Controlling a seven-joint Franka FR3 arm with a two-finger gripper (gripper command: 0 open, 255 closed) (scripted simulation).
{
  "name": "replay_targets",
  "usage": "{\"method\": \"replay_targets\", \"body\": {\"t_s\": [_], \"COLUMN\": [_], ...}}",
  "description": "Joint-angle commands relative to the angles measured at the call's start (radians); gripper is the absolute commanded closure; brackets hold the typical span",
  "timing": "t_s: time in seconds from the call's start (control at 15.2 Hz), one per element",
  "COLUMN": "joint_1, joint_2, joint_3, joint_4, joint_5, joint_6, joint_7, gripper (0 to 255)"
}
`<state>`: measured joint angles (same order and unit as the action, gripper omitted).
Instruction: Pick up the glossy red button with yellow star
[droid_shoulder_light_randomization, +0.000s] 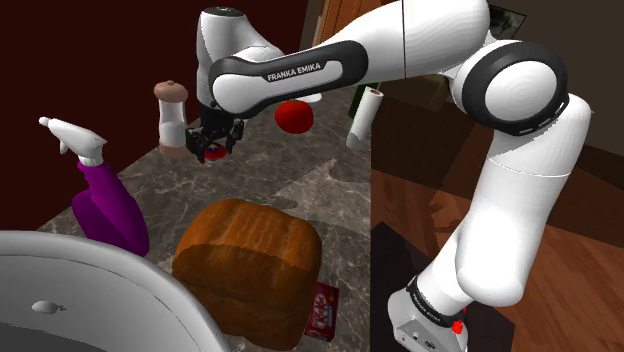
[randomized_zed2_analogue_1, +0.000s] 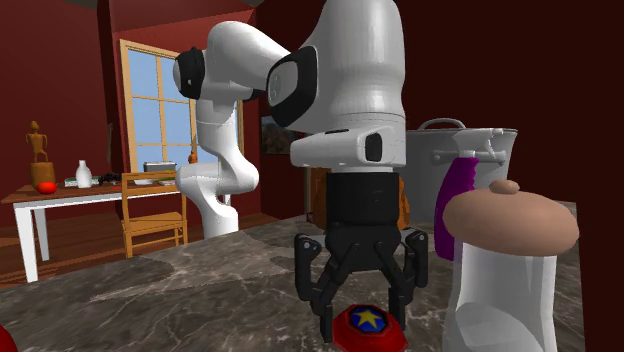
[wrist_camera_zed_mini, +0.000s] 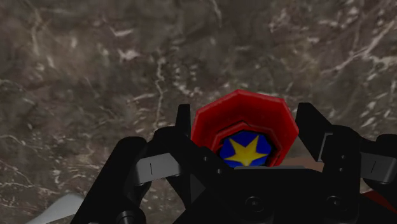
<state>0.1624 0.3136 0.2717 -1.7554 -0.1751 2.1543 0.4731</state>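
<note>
Dark red walls, a bright window off to one side, and a grey-brown veined marble bench (droid_shoulder_light_randomization: 300, 190) carrying the lot

Item, the task's piece: red button (wrist_camera_zed_mini: 245, 130), eight-sided and glossy, with a blue centre and a yellow star. It appears to lie flat on the bench, star upward, directly beneath the hand and not far from the brown-capped white shaker (droid_shoulder_light_randomization: 172, 115)

Item, hand (randomized_zed2_analogue_1: 362, 312): black, pointing straight down, open. Its fingers (wrist_camera_zed_mini: 182, 127) stand apart, one on each side of the button's rim and close beside it, with no squeeze that I can make out. Nothing is held yet

Item, bystanders: purple spray bottle (droid_shoulder_light_randomization: 108, 205) with a white trigger head, brown loaf (droid_shoulder_light_randomization: 250, 265), red wrapped bar (droid_shoulder_light_randomization: 323, 310), round red fruit (droid_shoulder_light_randomization: 294, 116), white bottle (droid_shoulder_light_randomization: 362, 118), and the rim of a large white pot (droid_shoulder_light_randomization: 100, 260). All sit well apart from the button; the shaker is the nearest

Item, step in hand, as I judge it: closing on the button, with the lift to follow

Item, handling notes:
- keep the hand centred over the star
- set the fingers low enough to meet the red side walls, not the raised centre
- bear on two opposite flat faces rather than corners
- close evenly, since so low and shiny a piece may well squirt out sideways
- raise it straight up, clear of the shaker
</note>
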Motion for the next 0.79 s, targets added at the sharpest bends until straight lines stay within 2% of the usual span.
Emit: {"method": "replay_targets", "body": {"t_s": [0.0, 0.13, 0.73], "joint_1": [0.0, -0.001, -0.003], "joint_2": [0.001, 0.0, -0.035], "joint_3": [0.0, 0.0, 0.006], "joint_4": [-0.001, 0.0, 0.074], "joint_5": [0.0, 0.001, 0.019], "joint_6": [0.0, -0.001, -0.109], "joint_7": [0.0, -0.002, -0.018], "gripper": [255, 255, 255]}}
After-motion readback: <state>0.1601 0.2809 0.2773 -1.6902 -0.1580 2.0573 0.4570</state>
